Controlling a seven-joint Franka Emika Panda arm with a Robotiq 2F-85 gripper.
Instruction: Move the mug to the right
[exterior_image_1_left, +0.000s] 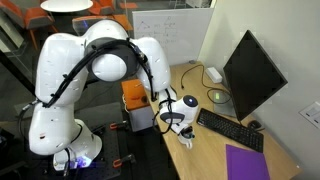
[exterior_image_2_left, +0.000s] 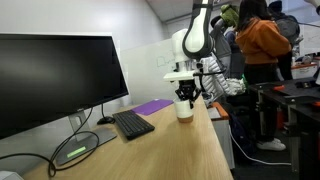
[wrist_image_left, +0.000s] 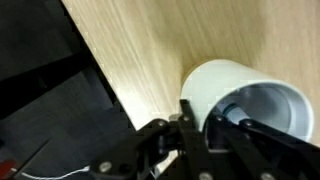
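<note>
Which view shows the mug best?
The wrist view: the mug is close and large, with its rim and inside plain to see. In both exterior views the mug is small, under the gripper.

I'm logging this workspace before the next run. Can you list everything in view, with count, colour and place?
mug: one, white, on the desk under the gripper
monitor: one, black, along the desk's back
keyboard: one, black, in front of the monitor
mat: one, purple, flat on the desk by the keyboard
oblong box-like thing: one, pale, near the monitor's stand
desk: one, light wood
whiteboard: one, white, on the far wall
people: several, one in an orange top, standing beyond the desk
robot arm: one, white, at the desk's front edge
gripper: one, white and black, at the mug's rim
</note>
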